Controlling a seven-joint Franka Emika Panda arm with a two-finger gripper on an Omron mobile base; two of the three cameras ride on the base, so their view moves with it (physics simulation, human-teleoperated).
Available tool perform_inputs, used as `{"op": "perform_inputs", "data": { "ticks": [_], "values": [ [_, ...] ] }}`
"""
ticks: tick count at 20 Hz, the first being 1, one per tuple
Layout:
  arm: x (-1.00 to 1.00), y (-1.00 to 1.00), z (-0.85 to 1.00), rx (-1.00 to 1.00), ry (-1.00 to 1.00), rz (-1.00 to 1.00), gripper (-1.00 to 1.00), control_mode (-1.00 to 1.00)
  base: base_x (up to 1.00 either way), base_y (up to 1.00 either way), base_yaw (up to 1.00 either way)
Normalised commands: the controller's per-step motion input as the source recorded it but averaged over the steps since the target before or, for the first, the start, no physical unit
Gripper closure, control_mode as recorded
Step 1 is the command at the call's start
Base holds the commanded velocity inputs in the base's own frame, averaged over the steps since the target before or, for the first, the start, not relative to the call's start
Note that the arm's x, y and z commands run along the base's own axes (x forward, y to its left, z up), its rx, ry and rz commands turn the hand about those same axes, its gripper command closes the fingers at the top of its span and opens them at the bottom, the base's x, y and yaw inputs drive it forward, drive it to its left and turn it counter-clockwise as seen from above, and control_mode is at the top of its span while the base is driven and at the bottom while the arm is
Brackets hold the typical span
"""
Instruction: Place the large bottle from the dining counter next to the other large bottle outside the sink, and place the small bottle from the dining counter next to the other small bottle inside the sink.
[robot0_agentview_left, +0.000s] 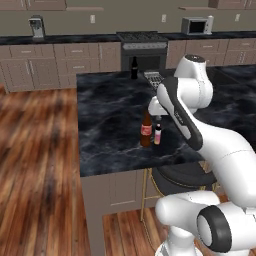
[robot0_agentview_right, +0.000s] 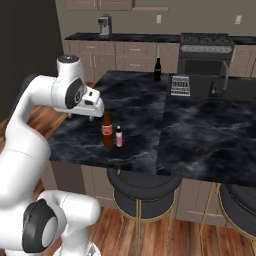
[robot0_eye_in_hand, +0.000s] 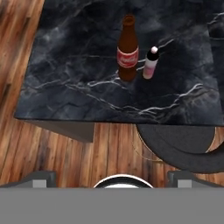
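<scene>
The large bottle (robot0_agentview_left: 146, 130) (robot0_agentview_right: 107, 130) (robot0_eye_in_hand: 127, 52), brown with a red label, stands upright near the front edge of the dining counter (robot0_agentview_left: 110, 115) (robot0_agentview_right: 200, 130) (robot0_eye_in_hand: 70, 65). The small pink bottle (robot0_agentview_left: 157, 134) (robot0_agentview_right: 119, 136) (robot0_eye_in_hand: 151, 63) stands close beside it. My gripper (robot0_agentview_left: 158, 116) (robot0_agentview_right: 90, 118) (robot0_eye_in_hand: 113, 179) hovers open above and in front of both, holding nothing. The other large bottle (robot0_agentview_left: 134, 67) (robot0_agentview_right: 157, 69), all black, stands at the counter's far side by the sink (robot0_agentview_right: 200, 90). The other small bottle (robot0_agentview_right: 213, 89) is a tiny dark shape inside the sink.
A dish rack (robot0_agentview_left: 152, 77) (robot0_agentview_right: 180, 85) lies between the black bottle and the sink, with a curved faucet (robot0_agentview_right: 225, 75) behind. Black round stools (robot0_agentview_left: 180, 175) (robot0_agentview_right: 142, 185) (robot0_eye_in_hand: 183, 144) tuck under the counter's near edge. A stove (robot0_agentview_left: 142, 45) and cabinets line the back wall.
</scene>
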Motion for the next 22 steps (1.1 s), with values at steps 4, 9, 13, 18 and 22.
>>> {"op": "perform_inputs", "data": {
  "ticks": [4,9,13,18,22],
  "values": [
    [0.0,0.0,-0.09,-0.08,-0.17,0.0,-1.0,-1.0,0.0,0.0,0.0],
    [0.0,0.0,-0.08,-0.03,-0.22,0.0,-1.0,-1.0,0.0,0.0,0.0],
    [0.0,0.0,-0.02,0.0,-0.23,0.0,-1.0,-1.0,0.0,0.0,0.0],
    [0.03,0.0,-0.03,0.0,-0.1,0.0,-1.0,-1.0,0.0,0.0,0.0],
    [0.25,0.0,-0.11,0.0,-0.01,0.0,-1.0,-1.0,0.0,0.0,0.0]
  ]
}}
